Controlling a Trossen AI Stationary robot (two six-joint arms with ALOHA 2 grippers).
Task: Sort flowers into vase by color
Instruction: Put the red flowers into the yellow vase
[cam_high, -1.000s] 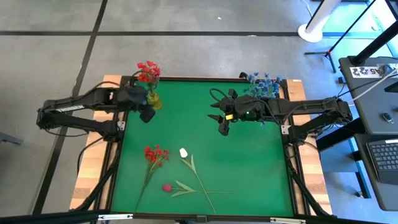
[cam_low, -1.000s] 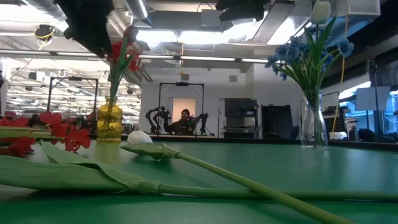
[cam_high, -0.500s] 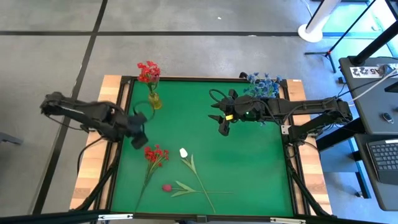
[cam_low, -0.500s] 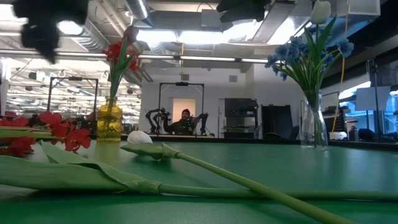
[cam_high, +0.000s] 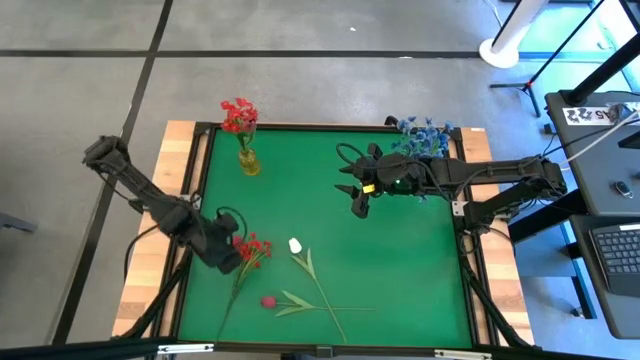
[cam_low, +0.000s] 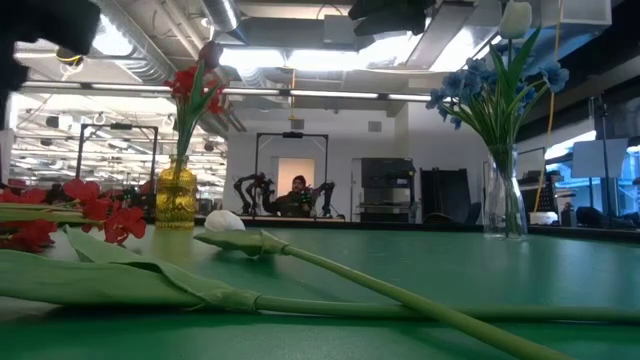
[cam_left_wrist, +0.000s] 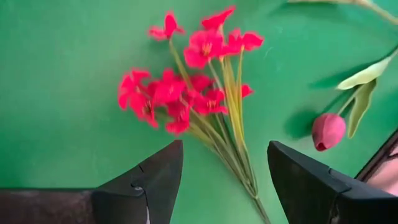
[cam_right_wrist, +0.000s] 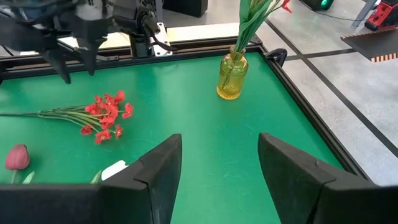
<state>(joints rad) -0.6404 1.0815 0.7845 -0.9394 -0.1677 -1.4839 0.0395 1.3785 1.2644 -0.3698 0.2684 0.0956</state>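
A red cluster stem (cam_high: 250, 248) (cam_left_wrist: 186, 93) lies flat on the green table near its left side. My left gripper (cam_high: 228, 258) (cam_left_wrist: 225, 180) hangs open above it, one finger on each side of the stem, touching nothing. A white tulip (cam_high: 295, 245) (cam_low: 224, 221) and a dark red-pink bud (cam_high: 268, 301) (cam_left_wrist: 328, 130) lie beside the cluster toward the near edge. A yellow vase (cam_high: 247, 160) (cam_right_wrist: 231, 78) at the far left holds red flowers. A clear vase (cam_high: 425, 135) (cam_low: 505, 200) at the far right holds blue flowers and a white tulip. My right gripper (cam_high: 358, 200) (cam_right_wrist: 219, 168) waits open near the clear vase.
The table has a dark raised frame (cam_high: 190, 230) with wooden boards outside it. The green surface (cam_high: 400, 270) between the lying stems and the right edge is bare. A person (cam_low: 298, 190) sits far off in the room behind the table.
My left gripper has swung from beside the yellow vase toward the table's near edge, ending above the lying red cluster. The flowers and vases have stayed in place.
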